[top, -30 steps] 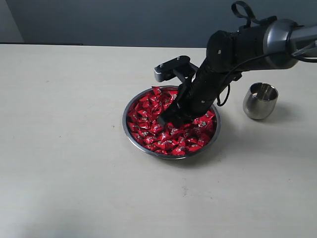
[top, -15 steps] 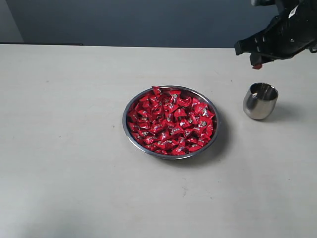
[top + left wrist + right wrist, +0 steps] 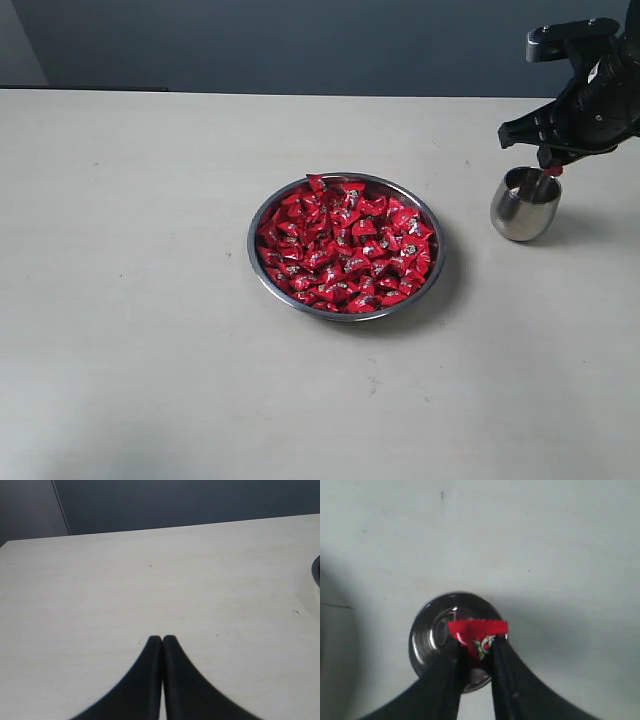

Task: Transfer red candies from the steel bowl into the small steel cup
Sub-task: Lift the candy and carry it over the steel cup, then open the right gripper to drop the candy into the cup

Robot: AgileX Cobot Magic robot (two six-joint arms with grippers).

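The steel bowl (image 3: 343, 190) sits mid-table, heaped with red candies (image 3: 345, 245). The small steel cup (image 3: 524, 203) stands to its right, upright. My right gripper (image 3: 549, 170) hangs just above the cup's mouth, shut on one red candy (image 3: 479, 634). In the right wrist view the cup (image 3: 427, 635) lies straight under the candy, and my right gripper (image 3: 478, 647) pinches the wrapper between both fingers. My left gripper (image 3: 162, 639) is shut with nothing in it, over bare table; it is out of the exterior view.
The pale table (image 3: 130, 300) stretches to the left of the bowl and in front of it. A dark wall (image 3: 250, 40) runs behind the table's far edge. The bowl's rim (image 3: 316, 572) shows at one edge of the left wrist view.
My right arm lifted out of the bowl with a candy, swung right, and has come down from above the cup to just over its mouth.
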